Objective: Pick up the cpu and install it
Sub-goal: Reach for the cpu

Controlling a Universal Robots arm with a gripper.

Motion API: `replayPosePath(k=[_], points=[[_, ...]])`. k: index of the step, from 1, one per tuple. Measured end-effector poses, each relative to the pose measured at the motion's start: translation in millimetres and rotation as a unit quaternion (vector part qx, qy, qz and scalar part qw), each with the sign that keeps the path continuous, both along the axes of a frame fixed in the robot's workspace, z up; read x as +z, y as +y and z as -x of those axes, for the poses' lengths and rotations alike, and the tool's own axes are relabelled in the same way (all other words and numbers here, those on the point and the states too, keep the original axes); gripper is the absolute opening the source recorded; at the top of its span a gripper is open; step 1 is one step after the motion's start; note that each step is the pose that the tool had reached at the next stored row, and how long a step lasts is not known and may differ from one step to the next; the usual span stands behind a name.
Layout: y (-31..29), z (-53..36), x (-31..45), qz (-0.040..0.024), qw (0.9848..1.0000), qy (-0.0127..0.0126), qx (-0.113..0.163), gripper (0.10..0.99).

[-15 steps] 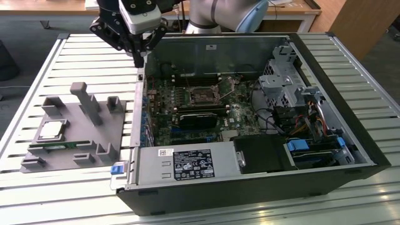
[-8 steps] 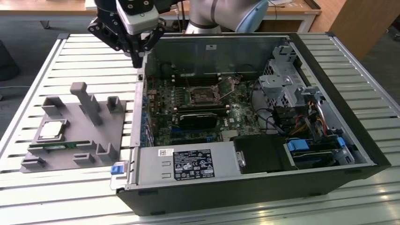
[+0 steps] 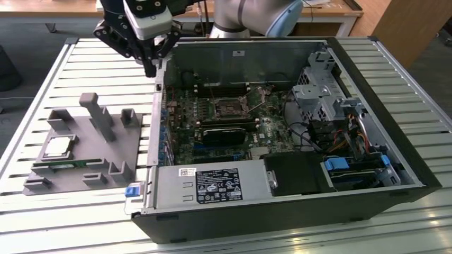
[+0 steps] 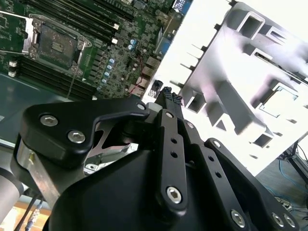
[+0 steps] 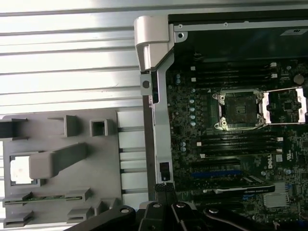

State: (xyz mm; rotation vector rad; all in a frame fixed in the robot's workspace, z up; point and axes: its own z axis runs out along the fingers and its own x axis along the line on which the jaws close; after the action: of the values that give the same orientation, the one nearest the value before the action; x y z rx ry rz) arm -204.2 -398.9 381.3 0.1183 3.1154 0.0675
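**A:** How far along are we?

**B:** Barely begun, we reckon. The cpu point(image 3: 59, 146) lies untouched in its grey holder point(image 3: 92, 153), near the bench point(image 3: 42, 79) edge on the exterior view's left.

**A:** And the socket?

**B:** The socket point(image 3: 229, 108) in the open computer case point(image 3: 282, 211) is empty, with its frame lifted. Farther back, our pincer point(image 3: 150, 67) hangs above the case's wall, closed on nothing and well apart from the cpu.
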Motion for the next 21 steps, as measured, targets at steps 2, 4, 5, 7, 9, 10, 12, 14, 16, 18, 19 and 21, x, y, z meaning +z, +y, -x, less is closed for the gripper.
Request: replayPosePath(k=[2,4,5,7,9,10,12,14,16,18,19,21], points=[[0.0,3.6,-0.1,0.0,1.0,0.0,0.0,0.106],[0.0,6.7,-0.4,0.0,1.0,0.0,0.0,0.106],[0.0,8.2,-0.4,0.0,1.0,0.0,0.0,0.106],[0.0,10.4,-0.7,0.0,1.0,0.0,0.0,0.106],[0.0,12.1,-0.9,0.0,1.0,0.0001,0.0,0.106],[0.0,13.0,-1.0,0.0,1.0,0.0,0.0,0.106],[0.0,14.9,-1.2,0.0,1.0,0.0001,0.0,0.106],[0.0,16.9,-1.4,0.0,1.0,0.0001,0.0,0.106],[0.0,18.7,-1.6,0.0,1.0,0.0001,0.0,0.106],[0.0,20.3,-1.8,0.0,1.0,0.0002,0.0,0.106],[0.0,21.1,-1.9,0.0,1.0,0.0002,0.0,0.106],[0.0,22.7,-2.1,0.0,1.0,0.0002,0.0,0.106]])
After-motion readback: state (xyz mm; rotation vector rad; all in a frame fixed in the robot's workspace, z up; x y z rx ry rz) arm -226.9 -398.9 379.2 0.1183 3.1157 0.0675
